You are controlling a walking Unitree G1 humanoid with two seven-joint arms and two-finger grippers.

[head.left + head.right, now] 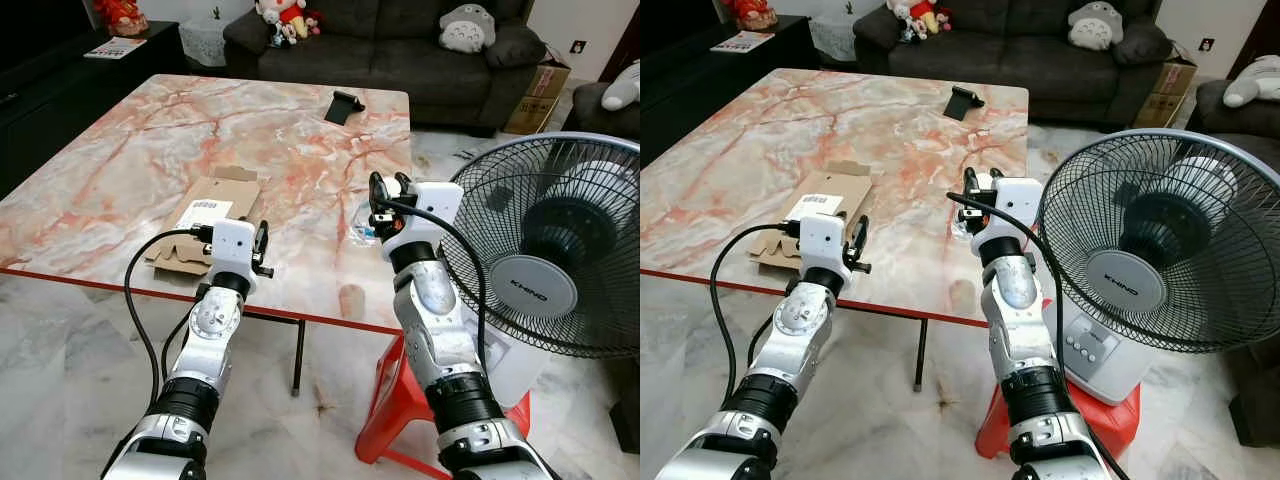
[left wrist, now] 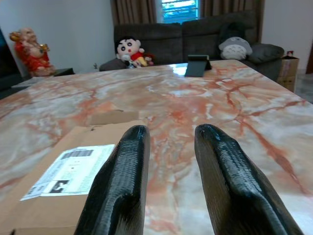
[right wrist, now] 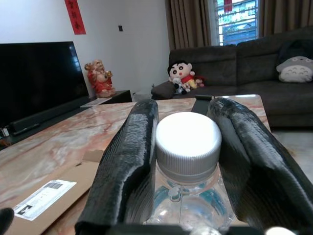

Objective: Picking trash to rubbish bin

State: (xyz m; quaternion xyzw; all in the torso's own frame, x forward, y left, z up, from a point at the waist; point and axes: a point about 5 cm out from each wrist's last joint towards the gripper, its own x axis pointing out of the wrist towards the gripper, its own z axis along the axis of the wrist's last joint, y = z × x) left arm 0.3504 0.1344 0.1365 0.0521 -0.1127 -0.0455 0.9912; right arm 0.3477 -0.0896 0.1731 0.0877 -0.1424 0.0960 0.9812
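Observation:
A clear plastic bottle (image 3: 188, 147) with a white cap sits between the fingers of my right gripper (image 1: 386, 188), which is shut on it near the cap. The bottle (image 1: 364, 232) is at the right side of the marble table (image 1: 140, 140), just below the gripper. My left gripper (image 1: 262, 243) hovers open over the table's front edge, with nothing between its fingers (image 2: 124, 161). A flattened cardboard box (image 1: 205, 215) with a white label lies on the table just left of that gripper.
A large standing fan (image 1: 560, 260) is close on the right, above a red plastic stool (image 1: 385, 405). A black stand (image 1: 344, 106) sits at the table's far side. A dark sofa (image 1: 400, 45) with plush toys lies beyond.

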